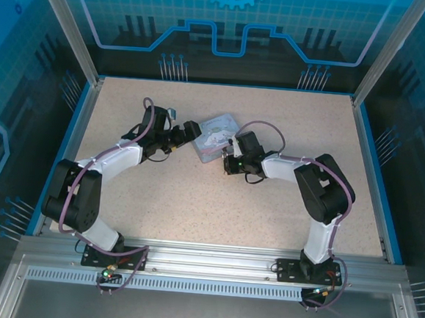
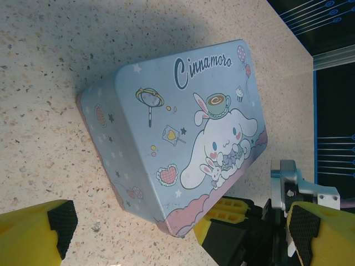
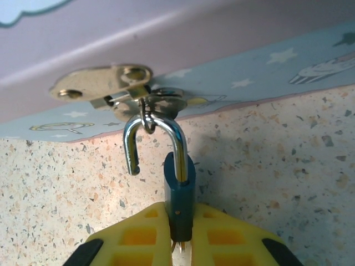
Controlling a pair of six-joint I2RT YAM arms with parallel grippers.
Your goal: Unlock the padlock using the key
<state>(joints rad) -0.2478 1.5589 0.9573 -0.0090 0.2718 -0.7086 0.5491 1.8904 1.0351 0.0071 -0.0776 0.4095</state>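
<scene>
Silver shackle (image 3: 176, 138) is standing sprung out of the padlock (image 3: 178, 185), its free leg hanging clear at nine o'clock of the teal body. The unlocking is looking done; unhooking is what is remaining, since the shackle is threading the loop under the hasp (image 3: 102, 83) of the tin (image 2: 183, 127). The right gripper (image 3: 178, 224) is pinching the lock body between closed yellow jaws, at six o'clock in its wrist view, over the desk (image 3: 277, 166). The left gripper (image 2: 183, 224) is hovering beside the tin, jaws spread wide and holding nothing. A thin sliver below the body is possibly the key (image 3: 178, 248), but the jaws and frame edge are cutting it off, and the keyhole is hiding.
</scene>
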